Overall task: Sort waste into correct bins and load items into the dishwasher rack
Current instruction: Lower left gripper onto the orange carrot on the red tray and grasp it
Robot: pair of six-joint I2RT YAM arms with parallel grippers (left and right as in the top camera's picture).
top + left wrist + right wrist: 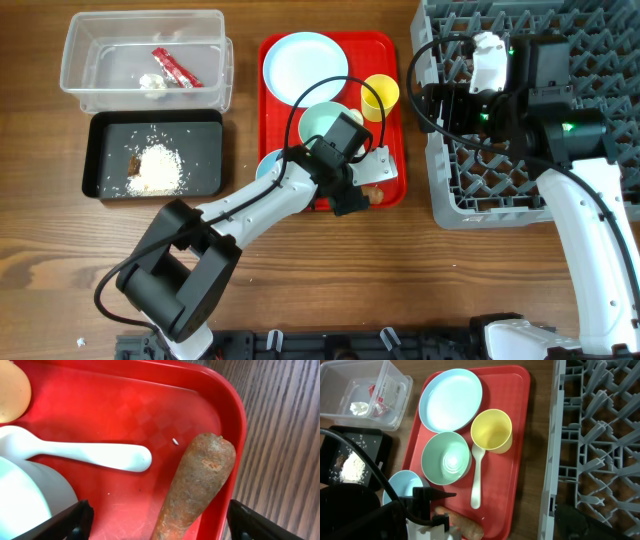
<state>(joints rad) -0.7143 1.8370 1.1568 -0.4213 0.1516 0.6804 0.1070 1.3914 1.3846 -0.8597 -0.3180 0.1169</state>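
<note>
An orange carrot [200, 485] lies along the front rim of the red tray [150, 400]. My left gripper [160, 527] is open and low over it, one finger on each side and clear of it; the front finger [255, 522] hangs outside the tray rim. A white spoon [90, 454] lies just behind the carrot. On the tray also stand a pale blue plate [451, 400], a yellow cup [491, 430], a green bowl [446, 457] and a blue bowl [402, 485]. My right gripper [435, 100] is open and empty over the left edge of the grey dishwasher rack [590, 40].
At the far left, a clear tub [75, 60] holds a red wrapper [175, 68] and a white scrap [152, 83]. Below it, a black tray [100, 150] holds rice [158, 168] and a brown lump [135, 160]. Bare wooden table lies in front.
</note>
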